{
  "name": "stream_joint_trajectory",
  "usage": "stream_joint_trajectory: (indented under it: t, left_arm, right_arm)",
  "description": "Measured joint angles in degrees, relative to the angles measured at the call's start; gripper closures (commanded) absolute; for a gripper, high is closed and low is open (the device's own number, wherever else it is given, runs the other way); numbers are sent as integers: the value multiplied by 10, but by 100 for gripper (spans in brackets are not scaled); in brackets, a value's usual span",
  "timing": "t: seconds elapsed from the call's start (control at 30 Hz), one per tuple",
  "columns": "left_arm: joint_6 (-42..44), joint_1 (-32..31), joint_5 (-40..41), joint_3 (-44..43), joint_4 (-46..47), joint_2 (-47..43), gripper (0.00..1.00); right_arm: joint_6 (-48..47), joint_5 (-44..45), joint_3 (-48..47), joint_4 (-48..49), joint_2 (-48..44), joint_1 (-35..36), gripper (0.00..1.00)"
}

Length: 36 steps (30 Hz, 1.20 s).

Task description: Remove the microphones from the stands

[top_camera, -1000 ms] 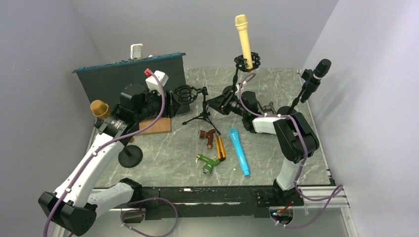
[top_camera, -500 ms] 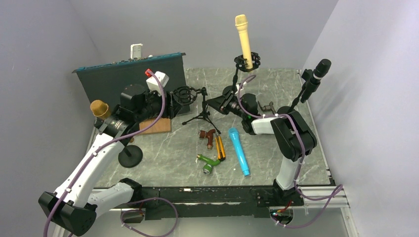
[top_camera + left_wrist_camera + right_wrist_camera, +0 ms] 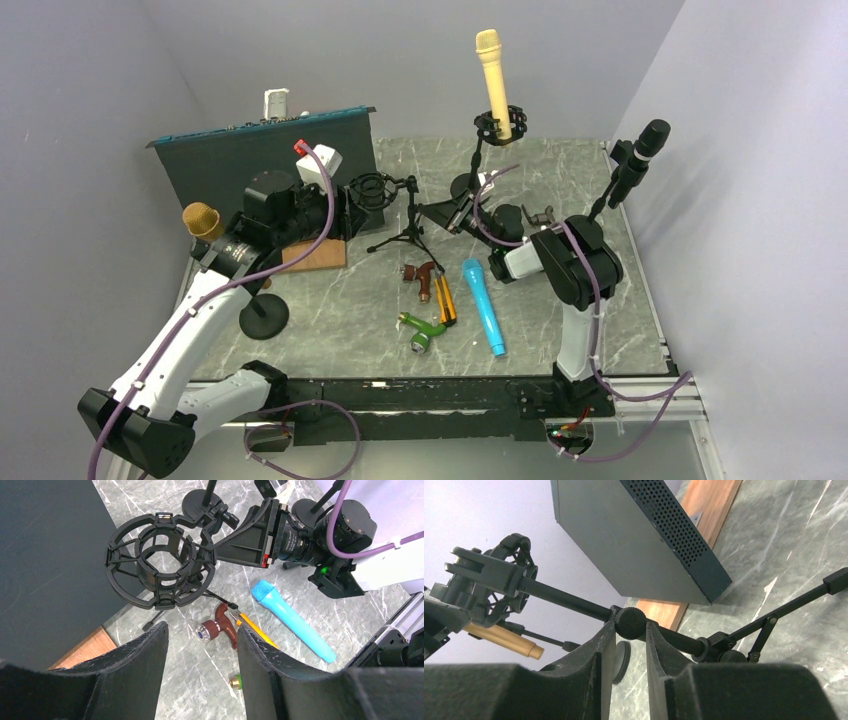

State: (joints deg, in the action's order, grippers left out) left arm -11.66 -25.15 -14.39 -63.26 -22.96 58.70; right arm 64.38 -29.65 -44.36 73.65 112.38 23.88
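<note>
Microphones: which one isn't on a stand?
The blue mic, lying flat on the table; the cream mic, black mic and gold mic are mounted.

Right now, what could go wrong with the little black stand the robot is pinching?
The right gripper is shut on the tripod stand, so a hard pull could tip the stand toward the blue microphone lying nearby. The open left gripper hovers close to the empty shock mount and might bump it.

Bright, even light casts soft shadows; wrist views blur up close, overhead view stays sharp.
</note>
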Motion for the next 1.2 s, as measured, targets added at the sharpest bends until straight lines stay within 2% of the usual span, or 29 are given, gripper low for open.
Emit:
stream_joint_trajectory:
  t: [0.23,0.4,0.5,0.73,0.8,0.93,1.07,1.2]
  left_arm:
    - [0,0,0,0,0,0,43]
    - [0,0,0,0,0,2,43]
    - [0,0,0,0,0,7,43]
    - [0,0,0,0,0,12,43]
    - [0,0,0,0,0,12,43]
    - [0,0,0,0,0,12,43]
    - [0,0,0,0,0,11,43]
    - [0,0,-5,0,0,3,43]
  right_arm:
    - [-44,-12,1,111,51,-1,100]
    - [-124,-38,1,153,69,-3,100]
    - [-181,-69,2,143,84,-7,100]
    - [-308,-106,4,54,79,-8,100]
    - [-323,-106,5,31,64,-9,94]
    - [-318,-78,30,-4,-3,-9,65]
    - [-259,-38,41,-57,-68,-10,51]
    - [-158,-22,-1,-171,-81,-10,40]
